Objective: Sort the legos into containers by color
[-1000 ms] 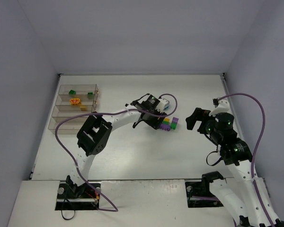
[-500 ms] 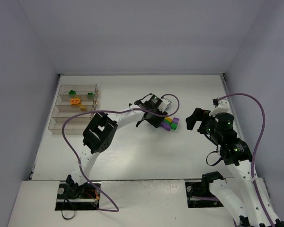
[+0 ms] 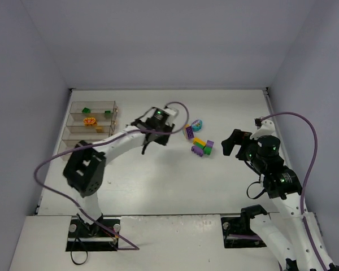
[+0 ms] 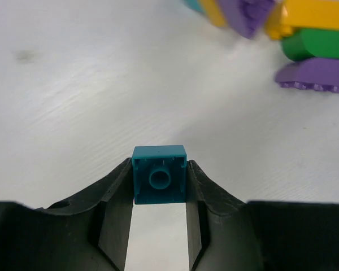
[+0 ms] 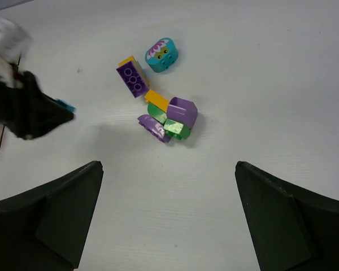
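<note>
Left claw (image 4: 159, 179) pulls back from lego pile (image 3: 199, 144) — teal brick (image 4: 159, 167) pinched between its tips; right claw (image 5: 166, 172) spread wide, empty.

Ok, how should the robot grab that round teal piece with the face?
Probably from straight above, pinching the round teal piece across its narrow middle. Its longer sides look straighter than its curved ends, and it lies apart from the purple brick.

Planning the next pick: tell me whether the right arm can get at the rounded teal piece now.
Probably yes: the right end effector is open, the rounded teal piece lies exposed at the pile's edge, and the left end effector sits well aside.
</note>
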